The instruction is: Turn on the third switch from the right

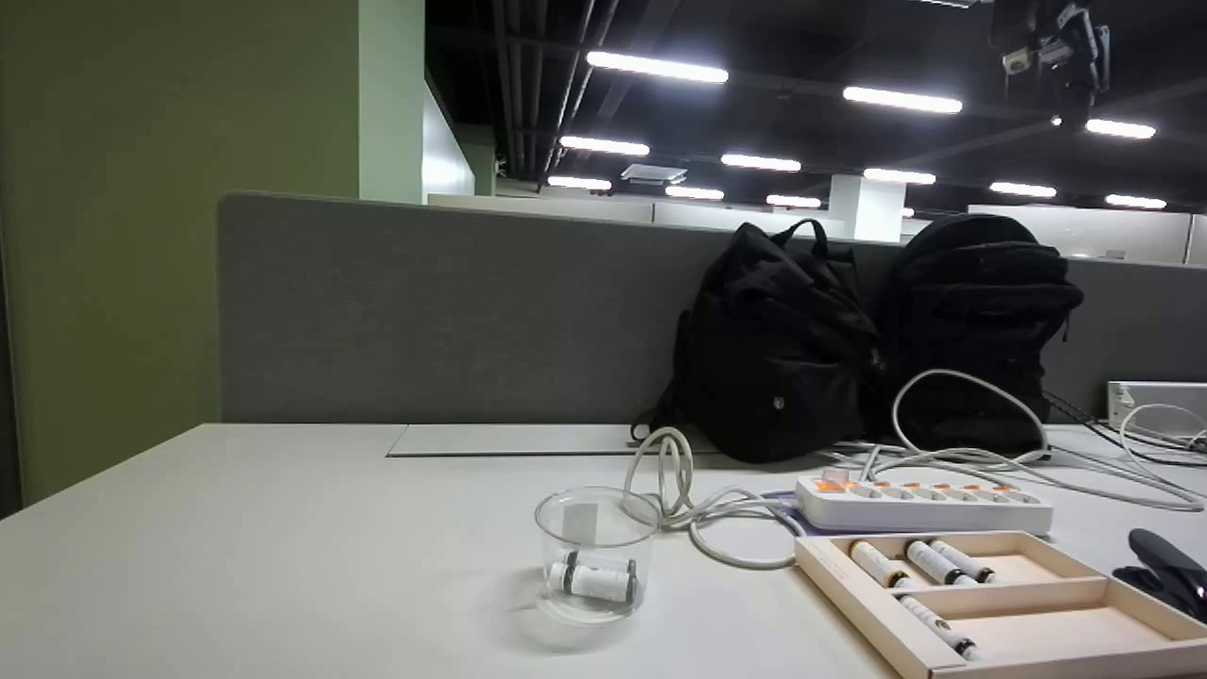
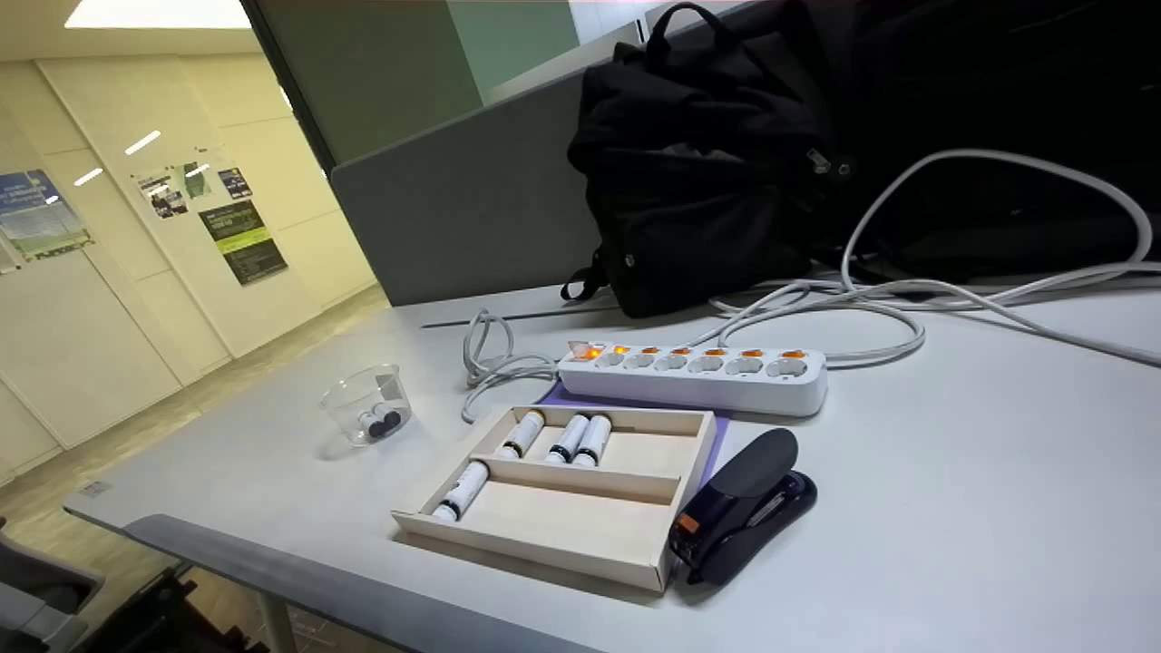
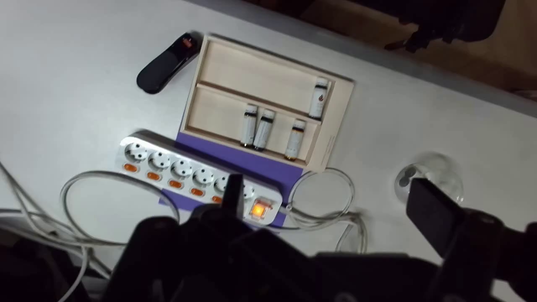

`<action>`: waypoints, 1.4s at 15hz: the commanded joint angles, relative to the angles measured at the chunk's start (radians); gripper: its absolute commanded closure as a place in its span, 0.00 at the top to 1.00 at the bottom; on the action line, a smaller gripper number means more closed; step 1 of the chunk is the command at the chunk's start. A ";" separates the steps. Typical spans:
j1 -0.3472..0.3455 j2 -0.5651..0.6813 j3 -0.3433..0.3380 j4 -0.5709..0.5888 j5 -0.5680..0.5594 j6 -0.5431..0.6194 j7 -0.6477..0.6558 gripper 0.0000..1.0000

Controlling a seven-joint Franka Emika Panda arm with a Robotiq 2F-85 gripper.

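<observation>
The white power strip [image 3: 163,147] lies on the desk and shows in both exterior views [image 1: 924,509] [image 2: 698,385]. The third switch from the right [image 2: 715,352] is a small orange-red rocker and looks unlit. The wrist view shows the row reversed, so this switch [image 3: 175,184] is third from its left end there. The large end switch [image 3: 259,209] glows orange, as does the small switch beside it [image 2: 620,349]. My gripper [image 3: 327,186] is open and empty, above the desk. One finger covers part of the strip near the lit end. Dark gripper hardware [image 1: 1066,66] shows high up.
A wooden tray [image 2: 544,544] with several small vials stands beside the strip. A black stapler [image 2: 744,508] lies by the tray. A clear cup [image 1: 596,528] holds vials. White cables [image 2: 889,317] loop behind the strip, with black backpacks [image 1: 783,358] against the grey partition.
</observation>
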State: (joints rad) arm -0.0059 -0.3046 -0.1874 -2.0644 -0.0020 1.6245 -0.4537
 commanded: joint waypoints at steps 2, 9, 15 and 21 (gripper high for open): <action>-0.024 0.088 -0.003 0.015 -0.016 0.235 -0.051 1.00; -0.070 0.374 0.012 0.099 0.032 0.561 -0.075 0.37; -0.125 0.580 0.073 0.255 0.149 0.548 -0.041 0.01; -0.155 0.637 0.105 0.271 0.146 0.481 -0.011 0.01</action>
State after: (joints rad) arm -0.1371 0.3334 -0.1080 -1.7956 0.1543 2.1081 -0.4710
